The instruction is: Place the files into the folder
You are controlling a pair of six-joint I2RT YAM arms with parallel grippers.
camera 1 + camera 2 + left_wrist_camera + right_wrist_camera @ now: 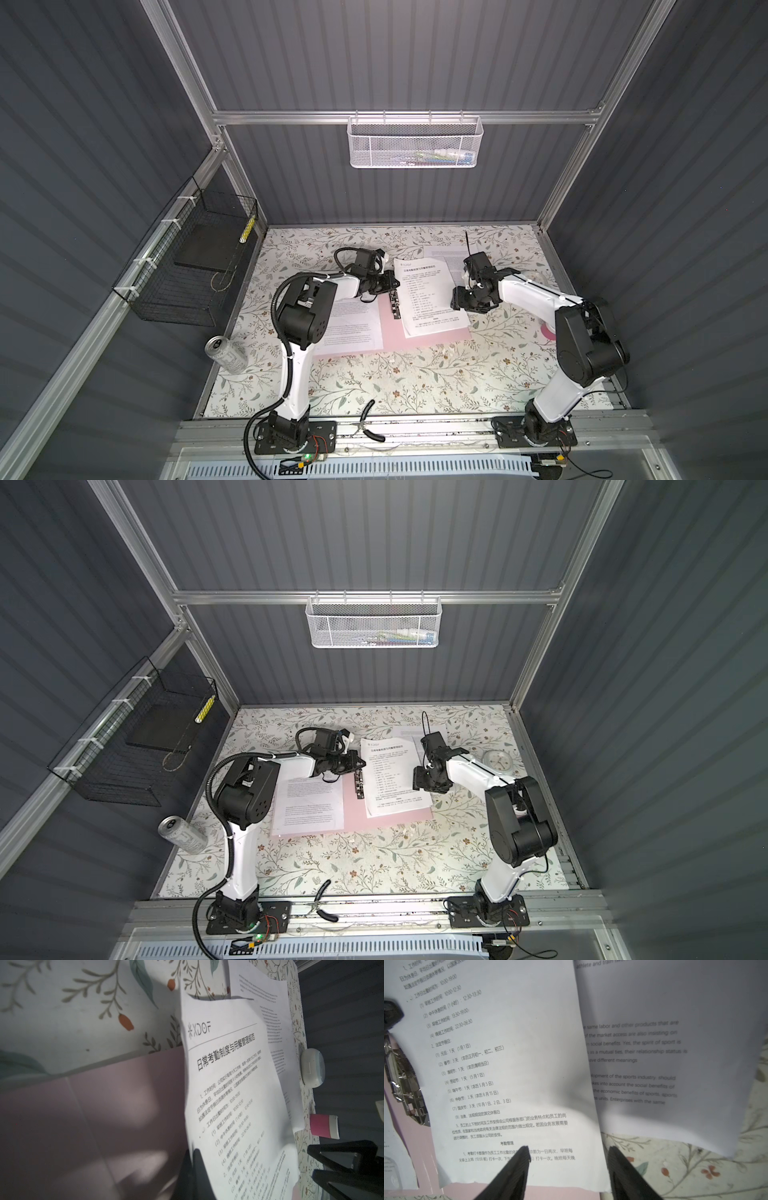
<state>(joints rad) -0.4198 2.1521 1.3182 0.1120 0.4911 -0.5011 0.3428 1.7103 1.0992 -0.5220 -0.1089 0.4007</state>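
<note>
Jaws of right gripper (pixel 569 1150) apart over sheet (pixel 508 1053) edge.

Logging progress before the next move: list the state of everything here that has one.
folder: open, lying flat.
headed sheet: skewed across folder's right half.
second sheet: flat on folder's left half.
third sheet: flat, partly under headed sheet.
can: standing upright.
left gripper: shut on headed sheet's edge.
right gripper: open, straddling that sheet's opposite edge.

The left arm (pixel 298 382) and right arm (pixel 552 395) are cased in white, with black joints; a ribbed black cable (pixel 273 307) is tied along the left one.
</note>
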